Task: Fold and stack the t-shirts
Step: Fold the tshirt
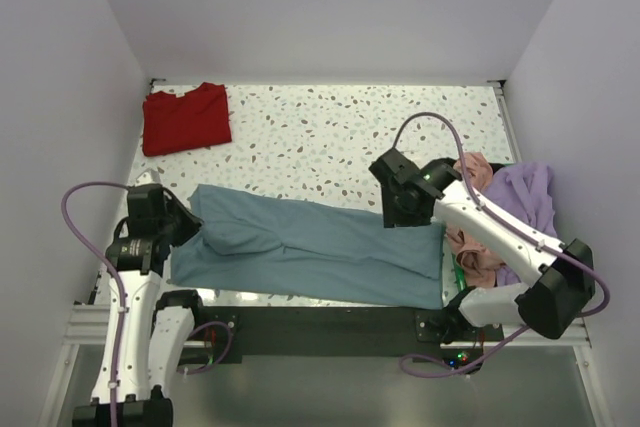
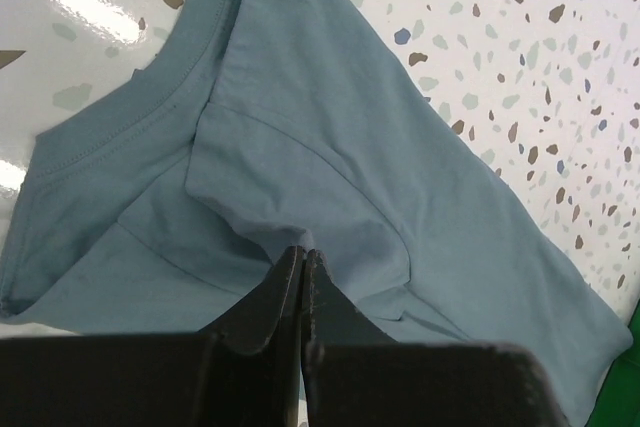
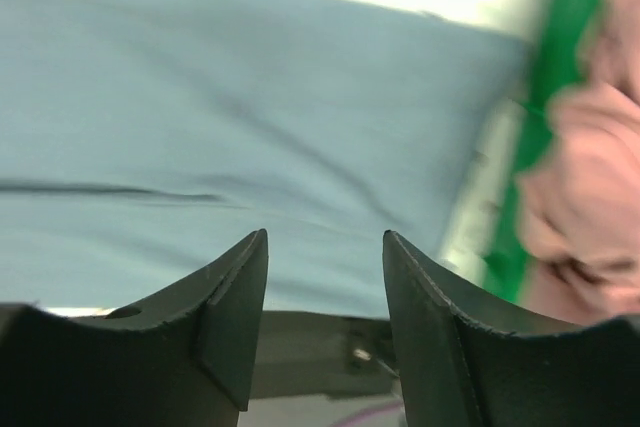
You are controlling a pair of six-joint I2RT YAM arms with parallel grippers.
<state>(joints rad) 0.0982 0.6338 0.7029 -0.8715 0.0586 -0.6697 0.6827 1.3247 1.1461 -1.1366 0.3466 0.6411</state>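
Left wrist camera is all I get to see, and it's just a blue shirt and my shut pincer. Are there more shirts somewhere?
Observer: Yes, a red t-shirt lies at the far left corner of the table.
Operator: Ooh! Any other colours?
Observer: A salmon-pink t-shirt and a lavender t-shirt are bunched together at the table's right edge.
Operator: What's the other pincer doing?
Observer: The right pincer is open, with nothing between its fingers, near the right end of the slate-blue t-shirt.
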